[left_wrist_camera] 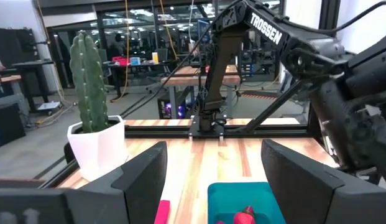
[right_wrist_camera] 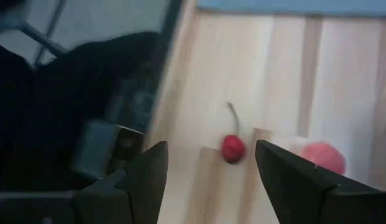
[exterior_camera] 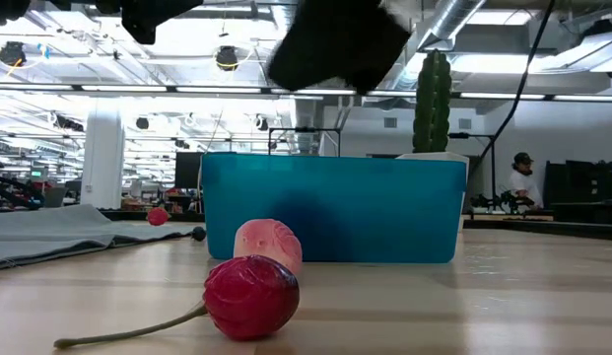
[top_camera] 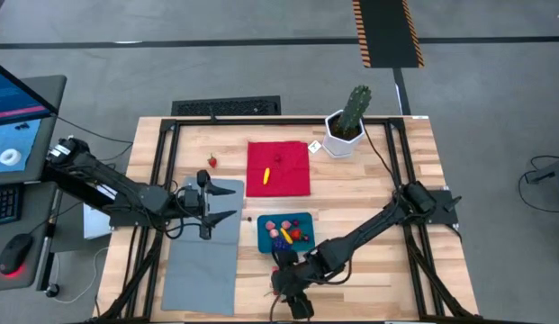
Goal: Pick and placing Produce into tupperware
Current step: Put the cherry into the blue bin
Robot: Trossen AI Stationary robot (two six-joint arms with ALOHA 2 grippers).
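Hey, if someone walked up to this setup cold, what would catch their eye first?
Probably the teal tupperware near the table's front edge, already holding several bright toy pieces, with the right gripper open over a red cherry and a pink piece on the bare wood just in front of it. Next, the red cloth mid-table carrying a yellow piece, and the cactus at the back right.

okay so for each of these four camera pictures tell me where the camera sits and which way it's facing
High: overhead, looking straight down; both arms, tupperware.
Low: at table height, looking across; cherry in front of the tupperware, dark arm above.
Left wrist: past the open left gripper toward cactus and right arm.
Right wrist: down past the open right gripper at the cherry.
Shared: low and right wrist both show the cherry.
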